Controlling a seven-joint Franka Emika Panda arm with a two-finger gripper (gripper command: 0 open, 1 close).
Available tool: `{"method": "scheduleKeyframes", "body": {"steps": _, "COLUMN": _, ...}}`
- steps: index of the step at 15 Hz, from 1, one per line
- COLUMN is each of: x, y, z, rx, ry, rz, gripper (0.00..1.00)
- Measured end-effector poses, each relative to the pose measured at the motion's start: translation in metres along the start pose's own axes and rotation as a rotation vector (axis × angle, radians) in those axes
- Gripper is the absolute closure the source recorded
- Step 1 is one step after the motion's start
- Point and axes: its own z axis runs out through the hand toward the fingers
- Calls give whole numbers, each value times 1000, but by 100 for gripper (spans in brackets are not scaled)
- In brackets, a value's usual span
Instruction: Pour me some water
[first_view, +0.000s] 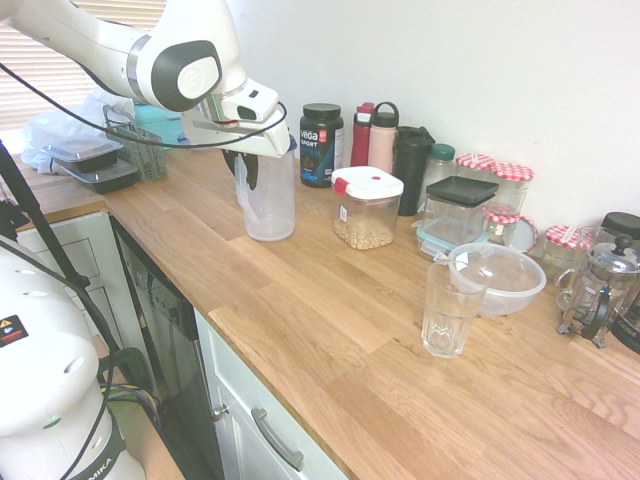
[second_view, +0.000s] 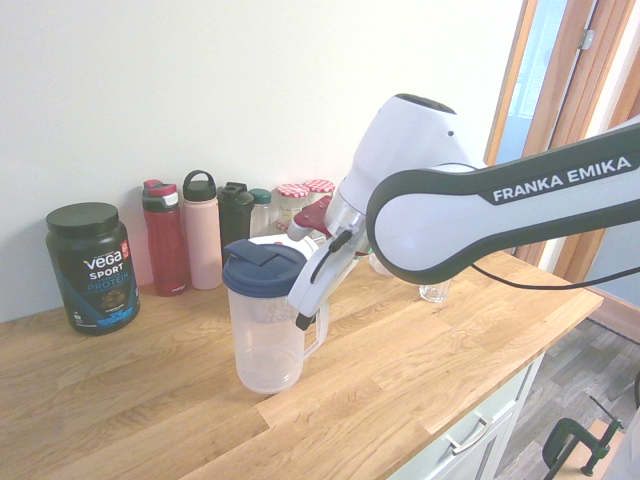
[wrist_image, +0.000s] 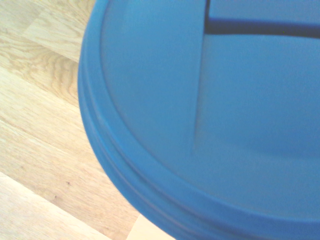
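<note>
Late stage. Jug (second_view: 265, 330) standing upright on counter (first_view: 330, 330), lid (wrist_image: 210, 125) on. Gripper (second_view: 310, 310) sitting at jug handle; fingers' spread, can't tell. Glass (first_view: 450, 308) standing well apart, looking empty. Letting go, backing away remaining.

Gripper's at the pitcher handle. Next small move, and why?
Probably let go of the handle, then back away. The gripper sits beside the handle of the pitcher, which stands upright on the counter with its blue lid on. How far apart the fingers are, I can't tell. The empty glass stands apart, so nothing is being poured now.
</note>
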Motion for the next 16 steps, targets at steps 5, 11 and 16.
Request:
{"method": "scheduleKeyframes", "body": {"steps": 5, "x": 5, "y": 2, "z": 10, "rx": -17, "ry": 15, "rz": 8, "gripper": 0}}
{"method": "scheduleKeyframes", "body": {"steps": 11, "x": 6, "y": 8, "z": 10, "rx": -29, "ry": -21, "rz": -9, "gripper": 0}}
{"method": "scheduleKeyframes", "body": {"steps": 16, "x": -17, "y": 30, "z": -57, "rx": -53, "ry": -9, "rz": -91, "gripper": 0}}
